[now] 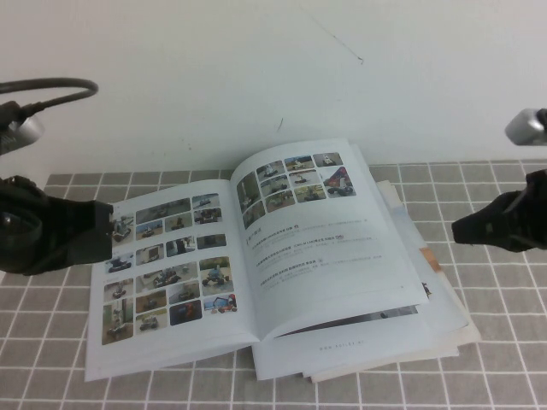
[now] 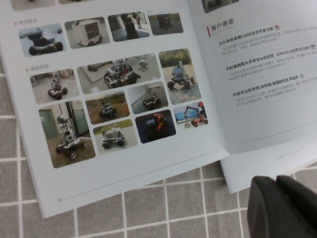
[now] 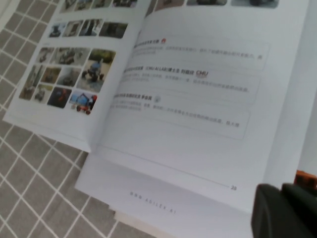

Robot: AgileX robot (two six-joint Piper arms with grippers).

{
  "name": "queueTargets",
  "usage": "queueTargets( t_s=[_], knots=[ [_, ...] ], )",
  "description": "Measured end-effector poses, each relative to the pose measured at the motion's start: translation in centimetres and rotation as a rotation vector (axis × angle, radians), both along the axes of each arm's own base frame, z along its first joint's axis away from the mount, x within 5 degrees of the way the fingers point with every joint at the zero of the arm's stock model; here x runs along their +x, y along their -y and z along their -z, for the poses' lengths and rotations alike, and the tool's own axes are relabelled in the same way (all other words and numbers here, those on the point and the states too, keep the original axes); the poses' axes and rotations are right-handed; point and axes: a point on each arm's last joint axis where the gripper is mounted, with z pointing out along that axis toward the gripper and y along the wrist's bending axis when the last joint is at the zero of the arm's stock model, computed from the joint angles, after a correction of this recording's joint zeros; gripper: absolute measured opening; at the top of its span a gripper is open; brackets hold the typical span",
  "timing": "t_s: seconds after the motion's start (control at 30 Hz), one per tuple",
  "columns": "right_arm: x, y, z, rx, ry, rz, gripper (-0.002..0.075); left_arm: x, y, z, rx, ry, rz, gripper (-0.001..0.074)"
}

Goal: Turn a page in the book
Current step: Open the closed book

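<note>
The book lies open on the grey tiled table. Its left sheet is filled with a grid of photos. The page is the right one, with small photos above lines of text; its front edge arches slightly above the sheets below. It also shows in the right wrist view and the left wrist view. My left gripper is shut and empty at the book's left edge. My right gripper is shut and empty, off the page's right edge.
A pile of loose papers and booklets lies under the book's right half and sticks out at the right and front. A white wall stands behind the table. Bare tiled cloth shows at the front right.
</note>
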Motion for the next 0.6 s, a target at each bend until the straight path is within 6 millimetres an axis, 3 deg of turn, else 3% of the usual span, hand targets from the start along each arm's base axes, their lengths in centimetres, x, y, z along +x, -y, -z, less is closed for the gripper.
queueTargets(
  t_s=[0.1,0.27,0.33,0.6],
  knots=[
    [0.6,-0.3,1.7,0.006,-0.034,-0.049,0.0068,0.0,0.0,0.1,0.018,-0.001,0.026,-0.0004],
    [2.2,-0.4,2.9,0.016,-0.063,-0.064,0.0328,0.1,0.0,0.4,0.029,-0.013,0.044,-0.0004],
    [3.1,-0.7,2.8,0.041,-0.064,-0.075,0.0386,0.1,0.0,0.4,0.03,-0.012,0.046,-0.0004],
    [6.4,-3.2,4.1,0.078,-0.091,-0.177,0.0431,1.9,0.2,2.1,0.031,-0.038,0.066,-0.0004]
  ],
)
